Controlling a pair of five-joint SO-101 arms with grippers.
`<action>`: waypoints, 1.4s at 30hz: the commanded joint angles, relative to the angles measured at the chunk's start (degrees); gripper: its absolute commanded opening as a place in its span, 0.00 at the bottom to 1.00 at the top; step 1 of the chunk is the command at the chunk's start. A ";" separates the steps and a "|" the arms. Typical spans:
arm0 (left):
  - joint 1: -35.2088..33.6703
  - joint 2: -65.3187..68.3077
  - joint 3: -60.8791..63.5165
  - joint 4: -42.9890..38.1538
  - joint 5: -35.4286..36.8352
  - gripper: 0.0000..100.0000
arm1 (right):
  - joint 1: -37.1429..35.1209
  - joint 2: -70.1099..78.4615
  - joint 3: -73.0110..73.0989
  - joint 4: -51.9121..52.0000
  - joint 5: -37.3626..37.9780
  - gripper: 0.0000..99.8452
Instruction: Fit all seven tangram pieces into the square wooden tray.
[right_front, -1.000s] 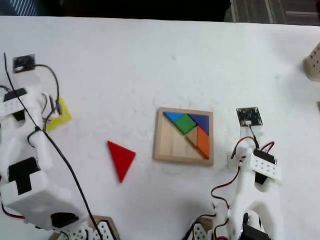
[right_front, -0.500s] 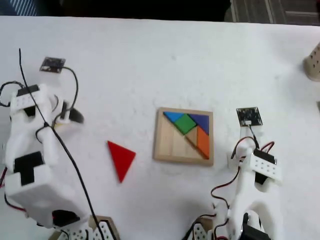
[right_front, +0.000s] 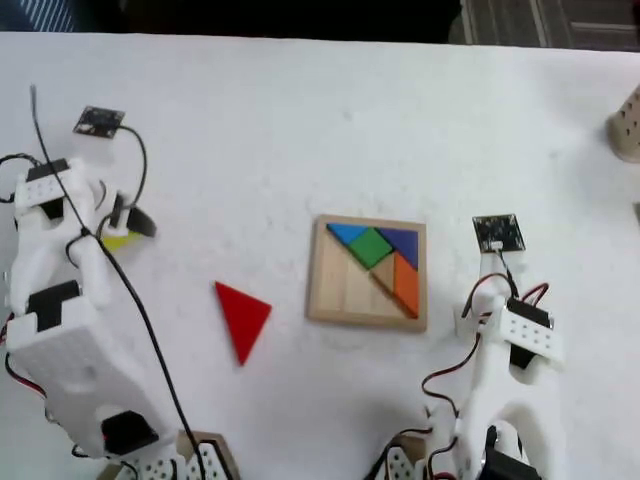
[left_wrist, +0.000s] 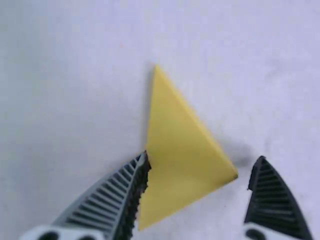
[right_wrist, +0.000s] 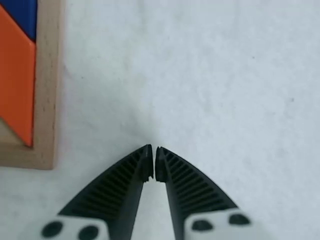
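Left gripper (left_wrist: 202, 159) spread wide, straddling the yellow triangle (left_wrist: 177, 150) — one finger touches its edge, the other sits just off the far corner. The piece lies flat on the table (right_front: 300, 120), well apart from the tray (right_front: 318, 272), near its 9 o'clock in the high view. The apex points away from the gripper, so the pinch crosses the wide end. Left arm is nearer. Right gripper (right_wrist: 154, 150) pressed together, empty, beside the tray's 4 o'clock corner. Red triangle (right_front: 243, 315) loose at 8 o'clock.
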 joint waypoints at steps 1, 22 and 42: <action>-1.63 0.22 -1.49 -0.79 -0.79 0.32 | -0.48 -2.15 -0.26 0.75 0.62 0.02; -1.63 0.40 -1.41 -2.55 0.70 0.24 | -0.40 -2.15 -0.26 0.75 0.62 0.02; -1.80 -6.11 -3.34 -2.20 13.89 0.19 | -0.48 -2.15 -0.26 0.75 0.62 0.02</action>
